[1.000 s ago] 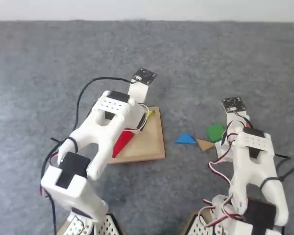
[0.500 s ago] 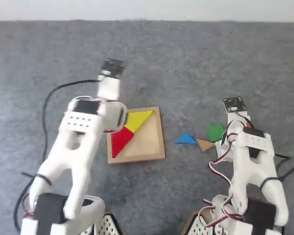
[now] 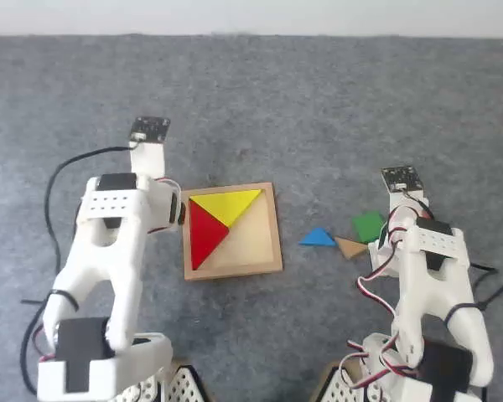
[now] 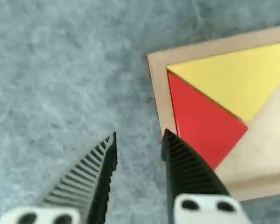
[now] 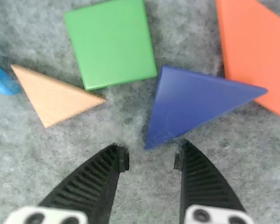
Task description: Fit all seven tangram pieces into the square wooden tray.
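Note:
The square wooden tray lies mid-table and holds a large yellow triangle and a large red triangle. My left gripper hangs open and empty just off the tray's left edge. To the tray's right lie a light blue triangle, a tan triangle, a green square, a dark blue triangle and an orange parallelogram. My right gripper is open just short of the dark blue triangle's corner.
Grey carpet-like cloth covers the table, with free room behind the tray and in front of it. The two arm bases stand at the near edge.
My left arm has swung from over the tray out to its left side, uncovering the yellow and red triangles in the tray. The right arm has kept still.

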### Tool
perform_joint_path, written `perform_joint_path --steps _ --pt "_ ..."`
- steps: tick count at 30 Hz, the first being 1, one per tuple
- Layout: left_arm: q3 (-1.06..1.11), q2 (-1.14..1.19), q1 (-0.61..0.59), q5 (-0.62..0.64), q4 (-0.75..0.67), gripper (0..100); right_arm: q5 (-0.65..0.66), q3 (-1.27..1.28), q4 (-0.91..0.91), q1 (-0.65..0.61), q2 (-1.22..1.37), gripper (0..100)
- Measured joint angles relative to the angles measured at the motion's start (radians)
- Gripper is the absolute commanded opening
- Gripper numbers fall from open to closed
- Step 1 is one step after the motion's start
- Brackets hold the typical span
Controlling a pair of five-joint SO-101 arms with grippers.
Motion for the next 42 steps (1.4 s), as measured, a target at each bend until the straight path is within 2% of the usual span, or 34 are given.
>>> perform_joint_path --steps 4,13,17,28,33,36,42 --pt "0.071 -0.057 0.003 -0.003 -0.014 9 -0.005 0.0 0.037 0.0 -0.058 17.7" --pt "0.293 -0.35 0.003 -0.005 -0.15 9 -0.037 0.041 0.0 0.0 -0.135 17.7" --pt "0.313 -0.4 0.003 -0.005 -0.187 1 -0.058 0.046 -0.021 0.006 -0.152 17.7" --pt "0.411 -0.528 -0.04 0.0 -0.239 1 -0.063 0.044 -0.04 0.006 -0.219 17.7" --pt "0.431 -0.577 -0.04 -0.011 -0.239 1 0.029 -0.028 -0.028 0.037 -0.219 17.7" --pt "0.431 -0.583 -0.04 -0.011 -0.239 2 0.071 -0.112 0.046 0.055 -0.219 17.7" --pt "0.431 -0.585 -0.038 -0.012 -0.239 2 0.103 -0.17 0.155 -0.018 -0.219 17.7"
